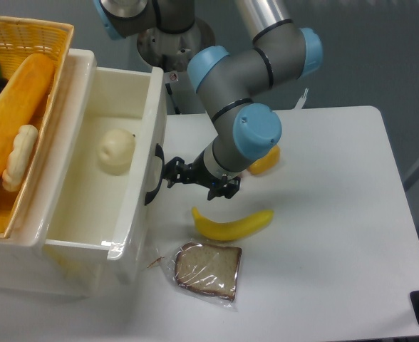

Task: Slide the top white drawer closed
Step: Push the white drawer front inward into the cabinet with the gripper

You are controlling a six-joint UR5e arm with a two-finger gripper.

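Note:
The top white drawer (88, 214) stands partly open at the left, its front panel (140, 192) facing right with a curved black handle (152, 176). A pale round fruit (115, 150) lies inside it. My gripper (169, 173) reaches steeply down from the right, its black fingertips against the handle. The fingers are fully open, with nothing held between them. The grey and blue arm (241, 128) leans over the table behind it.
A woven yellow basket (31, 32) with bread and fruit sits on the cabinet at the far left. On the white table (338, 235) lie a banana (232, 223) and a wrapped bread slice (208, 269) close to the drawer front. An orange item (265, 160) shows behind the wrist.

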